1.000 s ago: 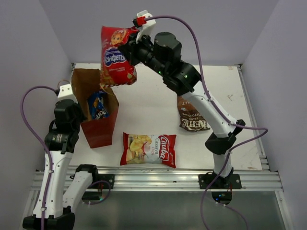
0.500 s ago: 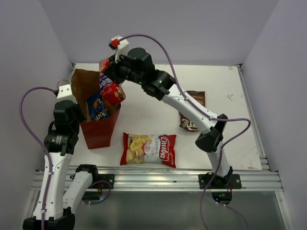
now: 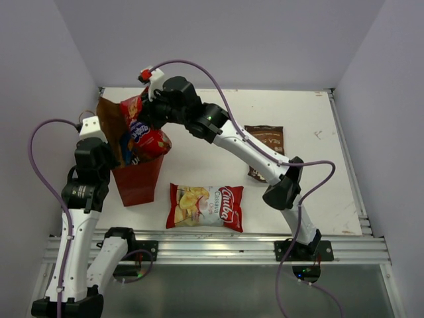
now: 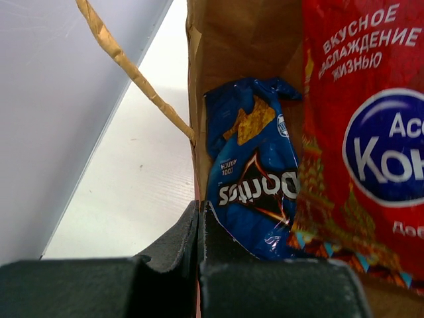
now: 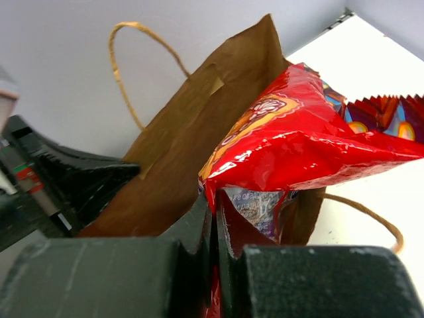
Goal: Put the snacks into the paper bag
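The red paper bag [image 3: 140,182] stands open at the left of the table. My left gripper [image 3: 106,154] is shut on its left wall edge [image 4: 193,142]. The blue Doritos bag [image 4: 255,192] lies inside. My right gripper [image 3: 142,114] is shut on the top edge of the red snack bag with the blue oval logo [image 3: 150,136], which hangs partly inside the paper bag's mouth and shows in the right wrist view [image 5: 298,152] and the left wrist view [image 4: 364,132]. The cassava chips bag [image 3: 205,207] lies flat at the front. The brown Kettle bag [image 3: 266,147] lies to the right.
The paper bag's string handles [image 5: 136,59] stick up beside its brown inner wall [image 5: 192,139]. Grey walls stand close behind and to the left of the bag. The right arm reaches across the table's middle above the white surface [image 3: 318,132].
My right gripper has carried the red snack bag down and left, from high above the table into the paper bag's mouth. The left gripper has kept its hold on the bag's wall.
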